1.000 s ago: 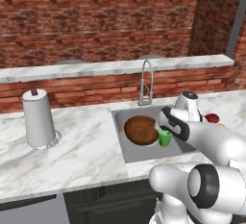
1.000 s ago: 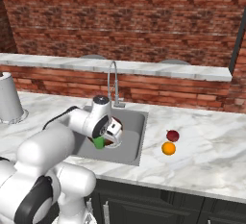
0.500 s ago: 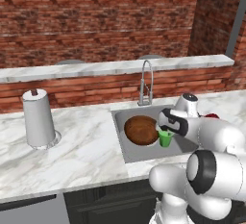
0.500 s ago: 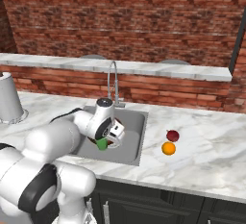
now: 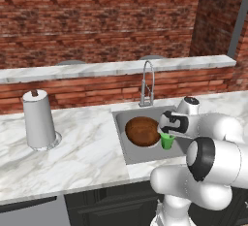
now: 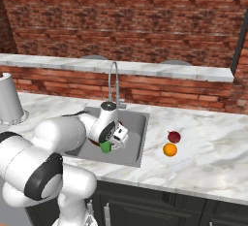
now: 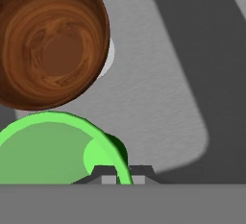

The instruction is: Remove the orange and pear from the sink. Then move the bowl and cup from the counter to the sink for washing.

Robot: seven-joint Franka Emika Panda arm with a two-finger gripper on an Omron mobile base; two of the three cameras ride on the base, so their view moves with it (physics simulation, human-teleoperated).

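1 claw (image 5: 166, 134) clamping cup (image 5: 167, 141) over sink (image 5: 127, 148)

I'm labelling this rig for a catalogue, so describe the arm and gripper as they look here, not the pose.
The arm is built of thick, rounded, glossy white segments with dark grey to black rings at the joints. Its end carries a white hand with a dark face, the gripper. Two small dark fingers with pale grey tips poke up in the hand view. A thin black cable runs near the wrist; no markings or labels are visible.

The white arm folds forward and down from its base, wrist bent, claw (image 5: 167, 134) pointing downward with its fingers pinched on the green cup's (image 5: 167, 141) rim.
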